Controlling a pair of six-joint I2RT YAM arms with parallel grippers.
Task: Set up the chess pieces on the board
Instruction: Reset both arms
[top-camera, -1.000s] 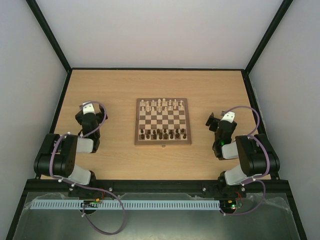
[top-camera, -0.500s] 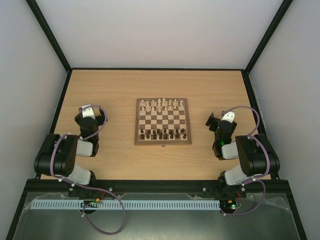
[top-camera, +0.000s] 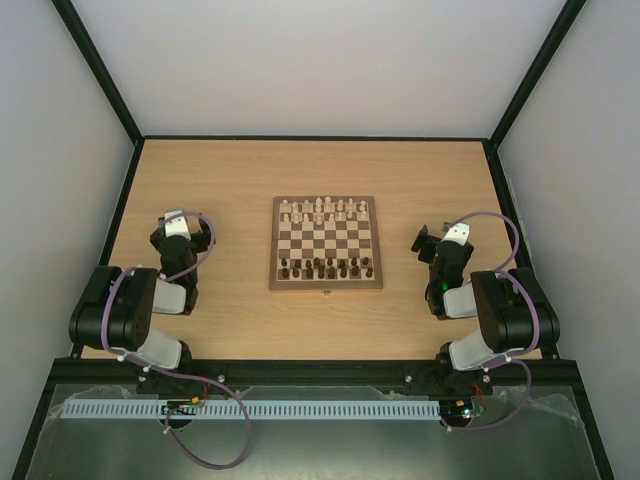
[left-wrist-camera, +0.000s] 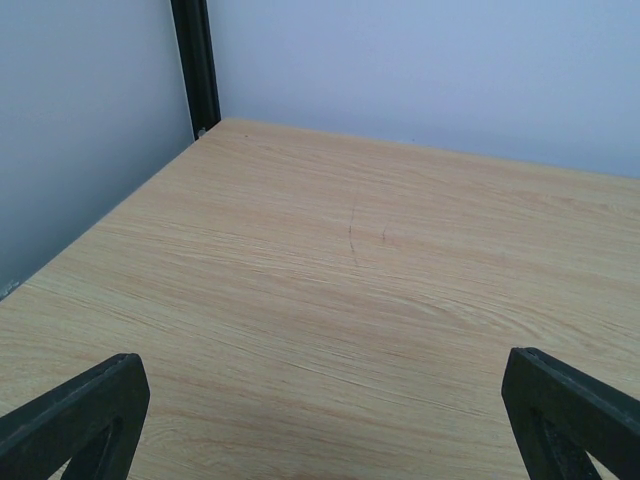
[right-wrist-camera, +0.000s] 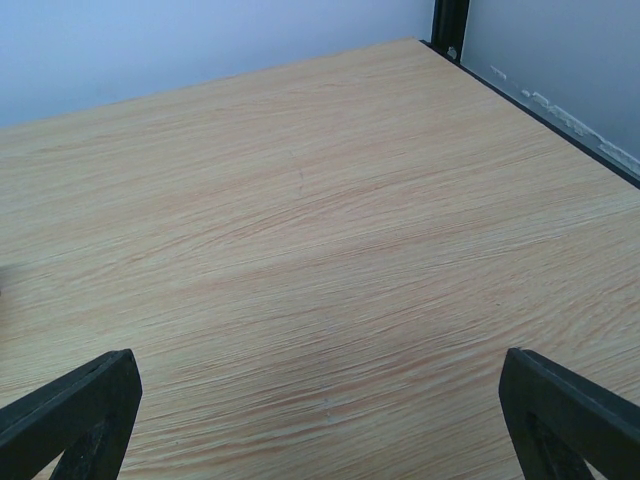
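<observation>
Top external view: the board (top-camera: 325, 243) lies centred on the table (top-camera: 220, 180), with the chess pieces (top-camera: 322, 209) crowded on its far and near rows. The left gripper (left-wrist-camera: 320, 420) and right gripper (right-wrist-camera: 320, 415) stand wide and empty, well apart from it. Risk: wide jaws entering a crowded row may topple neighbouring pieces (each is tiny).

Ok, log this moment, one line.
left fingers: open, empty | right fingers: open, empty | pale cream chess pieces: far rows of square checkered wooden chessboard

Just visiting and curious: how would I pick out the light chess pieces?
On the wooden table, find the checkered board in the middle. The pale chess pieces stand along its far edge. They are cream, unlike the dark pieces on the near edge.
</observation>
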